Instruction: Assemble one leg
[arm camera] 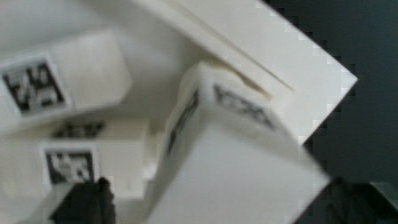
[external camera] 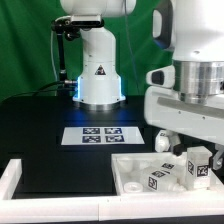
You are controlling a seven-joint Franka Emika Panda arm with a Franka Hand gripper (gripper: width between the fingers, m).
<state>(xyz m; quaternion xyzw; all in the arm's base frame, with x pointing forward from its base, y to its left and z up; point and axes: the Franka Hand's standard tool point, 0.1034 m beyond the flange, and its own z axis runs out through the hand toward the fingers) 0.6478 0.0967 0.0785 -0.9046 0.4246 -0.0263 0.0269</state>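
Note:
My gripper [external camera: 198, 170] is at the exterior view's right, low over the large flat white panel [external camera: 140, 165]. It is opening around a leg [external camera: 200, 160], a stubby white block with black-and-white tags. In the wrist view this leg [arm camera: 231, 150] is between the dark fingertips [arm camera: 80, 205], tilted, with a tag on its upper face. A second tagged leg [arm camera: 63, 85] lies beside it on the panel [arm camera: 267, 40]. That leg also shows in the exterior view [external camera: 157, 181].
The marker board [external camera: 100, 134] lies on the black table in front of the robot base [external camera: 98, 75]. Another small white part [external camera: 163, 141] sits by the panel's far edge. A white rail [external camera: 10, 180] runs along the front left.

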